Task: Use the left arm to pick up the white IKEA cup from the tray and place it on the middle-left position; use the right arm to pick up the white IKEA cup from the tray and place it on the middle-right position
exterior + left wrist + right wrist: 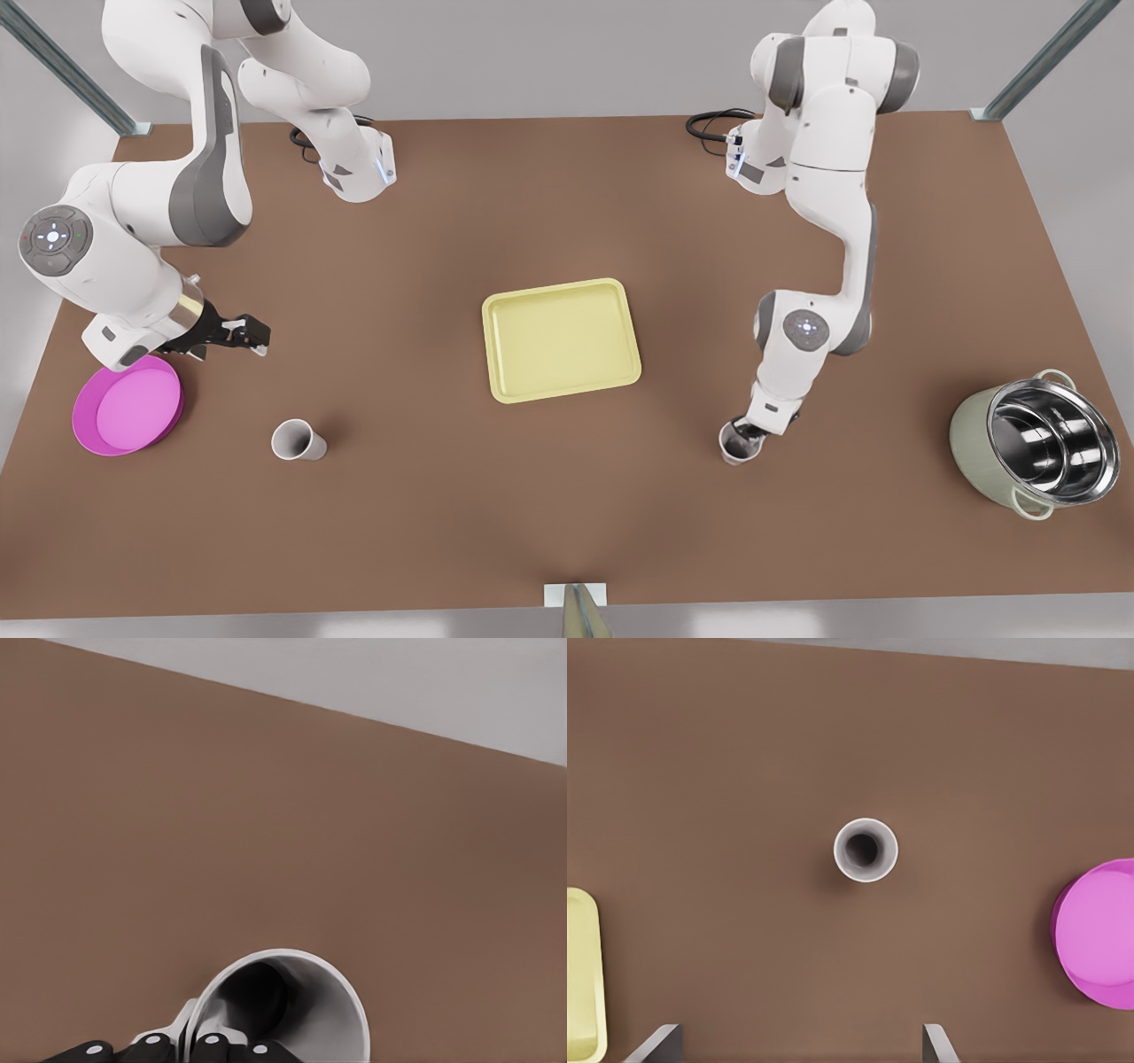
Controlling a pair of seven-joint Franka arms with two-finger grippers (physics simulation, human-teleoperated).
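Note:
The pale yellow tray [561, 339] lies bare at the table's middle. One white cup [297, 439] stands upright on the brown tabletop at the front view's left, apart from any gripper. My right gripper [246, 335] hovers behind and left of it, open; from the right wrist the cup [866, 850] shows from straight above, beyond the spread fingertips [660, 1041]. A second white cup [732, 452] stands at the front view's right, and my left gripper [742, 434] is shut on its rim. In the left wrist view, the fingers [208, 1043] pinch the cup's [310, 1010] wall.
A round magenta dish [128, 406] sits near the table's edge at the front view's left, just under the right arm's wrist. A steel pot [1036, 443] with a pale green outside stands at the far right. Plain tabletop lies between the cups and the tray.

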